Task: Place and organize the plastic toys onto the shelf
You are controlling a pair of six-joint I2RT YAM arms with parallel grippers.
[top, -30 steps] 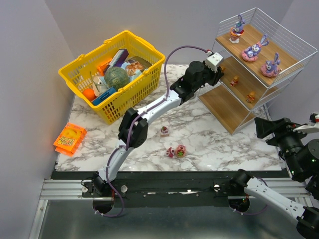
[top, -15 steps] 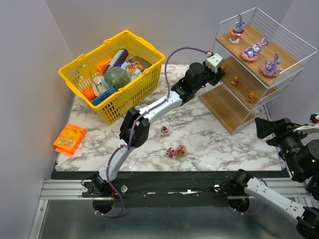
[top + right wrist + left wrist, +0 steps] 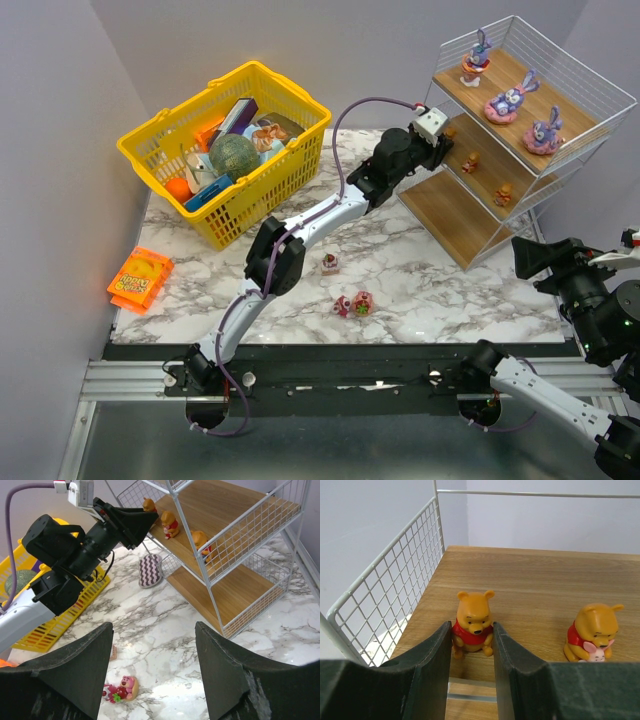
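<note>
Holding a tiny orange plastic bear (image 3: 474,622) on the white-wire, wooden-board shelf (image 3: 450,215).
Overhead, left gripper (image 3: 441,140) is hovering at the middle tier. Wrist view: jaws are clamping the upright bear, standing at the board's near edge. Right gripper (image 3: 154,630) is idling agape, well apart.

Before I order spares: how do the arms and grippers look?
The left arm and right arm have white links, black joints. A purple cable runs along the left one to a small white box. The left gripper and right gripper have broad dark fingers.
</note>
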